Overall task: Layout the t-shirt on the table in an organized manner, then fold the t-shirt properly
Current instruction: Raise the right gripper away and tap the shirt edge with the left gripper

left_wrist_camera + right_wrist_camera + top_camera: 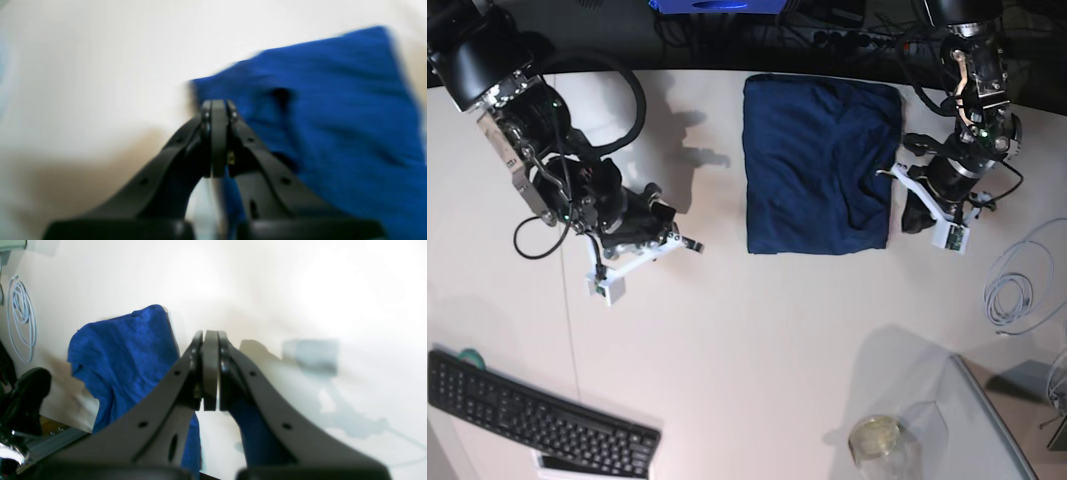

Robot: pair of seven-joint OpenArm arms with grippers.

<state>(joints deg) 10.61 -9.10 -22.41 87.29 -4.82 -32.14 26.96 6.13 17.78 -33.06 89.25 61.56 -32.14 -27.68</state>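
The t-shirt (822, 165) lies on the white table (757, 340) as a dark blue, folded rectangle at the back middle. It also shows in the left wrist view as the t-shirt (327, 116) and in the right wrist view as the t-shirt (123, 350). My left gripper (218, 105) is shut with nothing between its fingers, hovering by the cloth's edge. In the base view the left gripper (911, 216) sits just off the shirt's right side. My right gripper (210, 336) is shut and empty too. The right gripper (667, 212) is apart from the shirt, to its left.
A black keyboard (537, 420) lies at the front left. A glass jar (874, 437) stands at the front, beside a grey glass-edged stand (1002, 425). A coiled pale cable (1012, 290) rests at the right, and the cable (20, 306) also appears in the right wrist view.
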